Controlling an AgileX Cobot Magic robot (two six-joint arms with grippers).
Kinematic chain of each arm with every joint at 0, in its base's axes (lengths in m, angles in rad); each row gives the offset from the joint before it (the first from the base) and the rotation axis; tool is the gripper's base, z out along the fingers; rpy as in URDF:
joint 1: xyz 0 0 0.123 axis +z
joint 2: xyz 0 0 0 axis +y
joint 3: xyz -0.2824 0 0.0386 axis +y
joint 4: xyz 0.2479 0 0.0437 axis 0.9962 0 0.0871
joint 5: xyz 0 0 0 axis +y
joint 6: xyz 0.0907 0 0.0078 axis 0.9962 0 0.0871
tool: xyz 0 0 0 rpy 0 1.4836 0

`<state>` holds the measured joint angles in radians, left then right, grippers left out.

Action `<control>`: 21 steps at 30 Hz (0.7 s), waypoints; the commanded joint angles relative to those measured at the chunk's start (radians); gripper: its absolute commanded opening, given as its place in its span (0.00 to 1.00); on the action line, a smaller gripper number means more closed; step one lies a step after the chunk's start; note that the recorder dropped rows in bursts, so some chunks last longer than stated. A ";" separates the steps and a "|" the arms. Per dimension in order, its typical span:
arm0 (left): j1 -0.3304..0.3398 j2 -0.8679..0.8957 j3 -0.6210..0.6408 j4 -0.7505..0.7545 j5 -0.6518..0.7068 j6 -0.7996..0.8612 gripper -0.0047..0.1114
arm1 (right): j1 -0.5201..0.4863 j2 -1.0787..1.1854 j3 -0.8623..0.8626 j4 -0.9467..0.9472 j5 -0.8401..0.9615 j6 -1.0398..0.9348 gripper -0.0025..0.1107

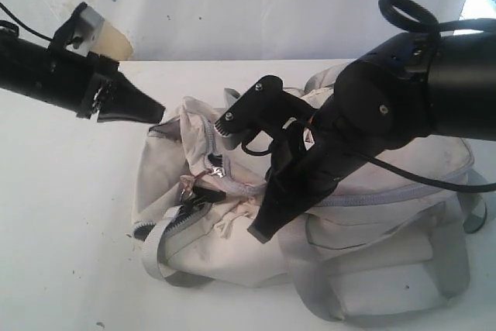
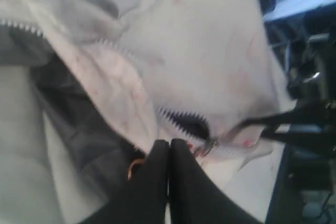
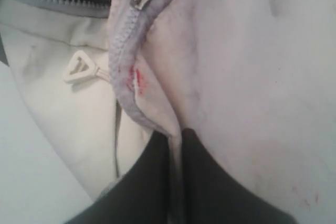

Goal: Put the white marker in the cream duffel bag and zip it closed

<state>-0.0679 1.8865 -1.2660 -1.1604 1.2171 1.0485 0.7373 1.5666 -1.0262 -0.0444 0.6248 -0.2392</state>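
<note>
One cream duffel bag (image 1: 225,249) is lying across the white tabletop (image 1: 62,230). Its grey zipper (image 1: 186,218) is standing partly open at the left end and is showing some dark lining (image 2: 79,124). The white marker is not showing to me in any view. The right tool (image 1: 260,230) is clenching a fold of the bag's fabric just beside the zipper, near small reddish stains (image 3: 134,80). The left tool (image 1: 155,110) is hanging just above the bag's left end, its fingers pressed together with nothing between them, close to the zipper teeth.
</note>
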 commanded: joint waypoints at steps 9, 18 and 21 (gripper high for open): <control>-0.017 -0.013 0.030 0.053 0.004 -0.040 0.35 | -0.010 -0.003 0.004 -0.005 -0.075 0.157 0.15; -0.028 -0.013 0.120 0.050 0.004 -0.198 0.47 | -0.010 -0.009 0.000 -0.005 -0.054 0.271 0.40; -0.028 -0.013 0.144 0.046 0.004 -0.111 0.47 | -0.010 -0.023 0.000 -0.005 -0.058 0.292 0.40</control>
<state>-0.0928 1.8865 -1.1422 -1.1020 1.2171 0.8935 0.7373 1.5660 -1.0262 -0.0452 0.5729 0.0244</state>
